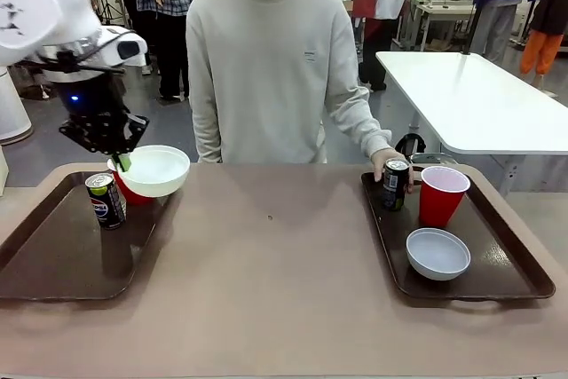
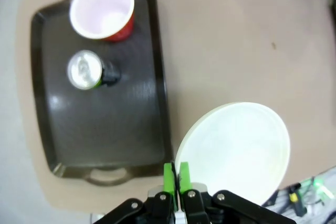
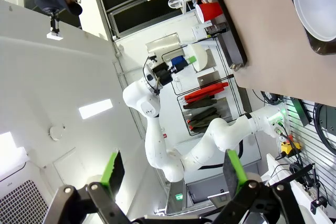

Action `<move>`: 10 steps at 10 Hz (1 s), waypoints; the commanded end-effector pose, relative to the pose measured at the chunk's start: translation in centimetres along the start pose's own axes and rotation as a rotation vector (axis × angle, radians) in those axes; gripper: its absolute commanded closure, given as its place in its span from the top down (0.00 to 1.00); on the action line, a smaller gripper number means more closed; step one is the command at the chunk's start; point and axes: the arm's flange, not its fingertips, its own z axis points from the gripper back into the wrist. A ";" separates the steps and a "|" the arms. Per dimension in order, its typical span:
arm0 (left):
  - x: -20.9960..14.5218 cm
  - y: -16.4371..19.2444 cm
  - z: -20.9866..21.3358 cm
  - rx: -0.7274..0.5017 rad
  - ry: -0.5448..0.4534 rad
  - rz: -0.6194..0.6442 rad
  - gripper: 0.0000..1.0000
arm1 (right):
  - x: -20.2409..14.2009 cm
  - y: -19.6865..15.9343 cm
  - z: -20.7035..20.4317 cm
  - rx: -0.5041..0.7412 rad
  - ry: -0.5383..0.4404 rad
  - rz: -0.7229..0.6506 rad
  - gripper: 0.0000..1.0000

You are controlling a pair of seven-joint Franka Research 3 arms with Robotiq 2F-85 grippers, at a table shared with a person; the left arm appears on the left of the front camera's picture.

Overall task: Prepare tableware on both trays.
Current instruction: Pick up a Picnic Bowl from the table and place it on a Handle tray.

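My left gripper (image 1: 121, 159) is shut on the rim of a white bowl (image 1: 153, 170), holding it in the air over the far end of the left tray (image 1: 53, 255). In the left wrist view the green pads (image 2: 169, 176) pinch the bowl's (image 2: 236, 148) edge. On that tray stand a Pepsi can (image 1: 106, 200) and a red cup (image 1: 130, 191), the cup partly hidden behind the bowl. The right tray (image 1: 501, 277) holds a black can (image 1: 395, 184), a red cup (image 1: 442, 194) and a second white bowl (image 1: 437, 253). My right gripper (image 3: 173, 169) is open and holds nothing.
A person stands at the far side, with a hand (image 1: 383, 162) on the black can on the right tray. Bare brown table (image 1: 266, 264) lies between the trays. A white table (image 1: 479, 99) stands behind at the right.
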 end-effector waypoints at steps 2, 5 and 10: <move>1.4 -0.7 -0.8 0.018 -0.005 -0.012 0.00 | -0.1 0.1 -0.3 0.020 0.007 0.011 1.00; -3.1 4.5 -2.1 -0.059 -0.015 -0.011 0.04 | -0.1 0.1 -0.3 0.020 0.007 0.011 1.00; -5.5 11.0 -8.2 0.106 -0.026 0.063 0.04 | -0.1 0.1 -0.3 0.020 0.007 0.011 1.00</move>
